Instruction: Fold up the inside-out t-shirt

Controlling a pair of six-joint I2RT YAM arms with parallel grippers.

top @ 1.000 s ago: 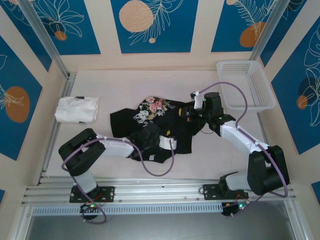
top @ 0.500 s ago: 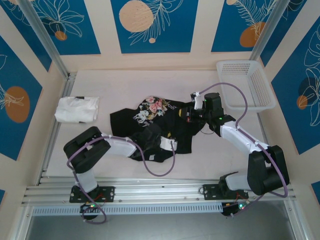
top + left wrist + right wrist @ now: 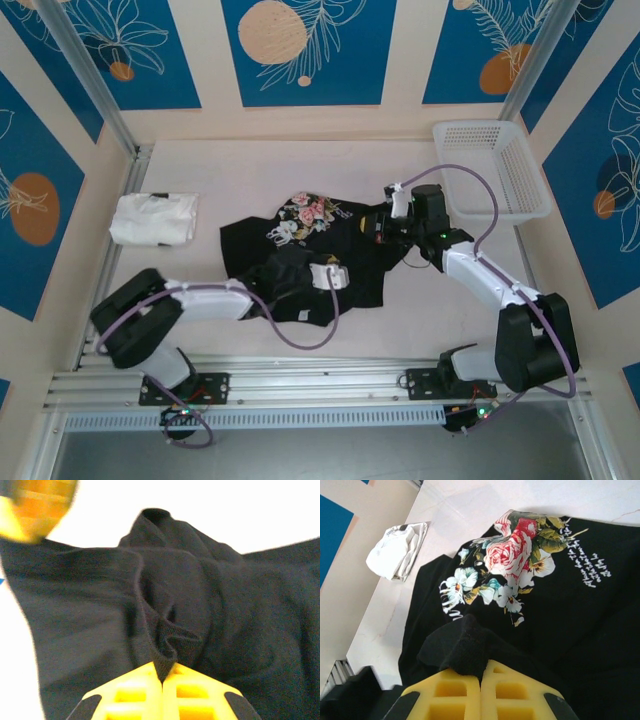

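Note:
The inside-out t-shirt point(image 3: 300, 240) lies crumpled mid-table, black with a pink floral print point(image 3: 305, 215) facing up at its far side. My left gripper point(image 3: 347, 276) reaches in from the near left. In the left wrist view the left gripper point(image 3: 163, 677) is shut on a ribbed fold of the black t-shirt point(image 3: 200, 595). My right gripper point(image 3: 380, 228) sits at the shirt's right edge. The right wrist view shows that right gripper point(image 3: 481, 672) shut on a raised bunch of the t-shirt point(image 3: 560, 605), with the print point(image 3: 515, 555) beyond it.
A white folded garment point(image 3: 153, 218) lies at the left side of the table, also seen as the white garment point(image 3: 395, 552) in the right wrist view. A white plastic basket point(image 3: 495, 170) stands at the far right. Metal rails run along the near edge.
The left gripper has shut on the black cloth. The left arm's elbow has swung down and to the left, and its wrist has shifted slightly left. The right arm has held still.

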